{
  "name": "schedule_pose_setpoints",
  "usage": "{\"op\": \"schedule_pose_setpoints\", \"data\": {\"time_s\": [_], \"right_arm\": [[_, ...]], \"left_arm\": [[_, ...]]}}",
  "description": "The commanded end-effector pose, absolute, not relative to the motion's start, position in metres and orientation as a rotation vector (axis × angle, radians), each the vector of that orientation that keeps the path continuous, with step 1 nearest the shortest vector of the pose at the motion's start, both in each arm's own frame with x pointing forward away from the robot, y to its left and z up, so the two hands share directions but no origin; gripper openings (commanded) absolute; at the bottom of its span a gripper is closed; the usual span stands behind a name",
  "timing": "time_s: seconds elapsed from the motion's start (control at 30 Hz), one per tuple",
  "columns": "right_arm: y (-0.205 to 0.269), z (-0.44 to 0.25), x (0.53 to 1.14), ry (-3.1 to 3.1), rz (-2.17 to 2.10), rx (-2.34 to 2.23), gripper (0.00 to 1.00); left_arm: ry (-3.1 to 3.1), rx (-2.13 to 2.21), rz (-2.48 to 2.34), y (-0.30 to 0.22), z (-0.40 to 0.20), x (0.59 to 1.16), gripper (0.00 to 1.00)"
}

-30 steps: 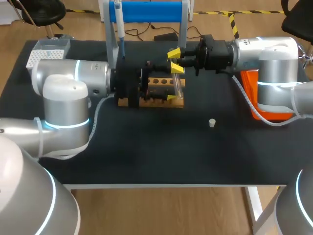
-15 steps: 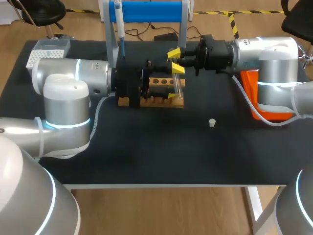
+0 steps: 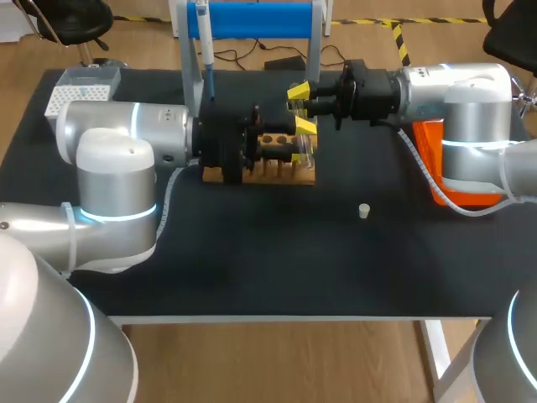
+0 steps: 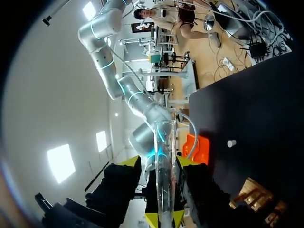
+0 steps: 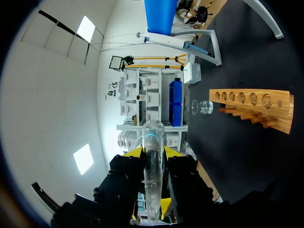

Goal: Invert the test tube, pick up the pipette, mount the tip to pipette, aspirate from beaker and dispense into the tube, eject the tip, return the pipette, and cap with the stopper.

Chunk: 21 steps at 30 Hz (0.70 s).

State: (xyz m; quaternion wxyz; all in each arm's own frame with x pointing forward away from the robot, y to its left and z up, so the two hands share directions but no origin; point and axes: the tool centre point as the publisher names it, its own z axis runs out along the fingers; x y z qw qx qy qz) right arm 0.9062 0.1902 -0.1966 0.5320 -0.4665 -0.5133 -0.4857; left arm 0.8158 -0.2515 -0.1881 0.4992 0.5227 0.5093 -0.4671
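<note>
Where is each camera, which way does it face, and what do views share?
Head view: above, behind, looking down at the table; left arm and right arm show.
Left wrist view: on that wrist, facing the right gripper; own fingers hold the test tube.
Right wrist view: on that wrist, facing the left gripper, rack and beaker.
Shared: test tube, in all three.

From above and behind the robot, the head camera looks down on the whole table (image 3: 252, 260). The left wrist camera faces right, the right wrist camera left, both close in. All three catch the wooden rack (image 3: 277, 172).
</note>
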Motion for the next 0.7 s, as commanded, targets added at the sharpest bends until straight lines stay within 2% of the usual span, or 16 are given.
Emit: {"op": "schedule_pose_setpoints", "data": {"time_s": [0.03,0.47,0.5,0.53,0.57,0.7], "right_arm": [[0.1892,-0.1960,0.9061,-1.227,-1.156,-1.113,0.00],[0.1892,-0.1960,0.9061,-1.227,-1.156,-1.113,0.00],[0.1892,-0.1960,0.9061,-1.227,-1.156,-1.113,0.04],[0.1892,-0.1960,0.9061,-1.227,-1.156,-1.113,0.69],[0.1892,-0.1960,0.9061,-1.227,-1.156,-1.113,1.00],[0.1892,-0.1960,0.9061,-1.227,-1.156,-1.113,1.00]], "left_arm": [[1.237,1.259,-1.126,-0.2544,-0.1889,0.8151,0.01],[1.252,1.240,-1.149,-0.2535,-0.1926,0.8152,0.00],[1.252,1.240,-1.149,-0.2535,-0.1926,0.8152,0.00],[1.252,1.240,-1.149,-0.2535,-0.1926,0.8152,0.00],[1.252,1.240,-1.149,-0.2535,-0.1926,0.8152,0.00],[1.252,1.240,-1.149,-0.2535,-0.1926,0.8152,0.00]]}}
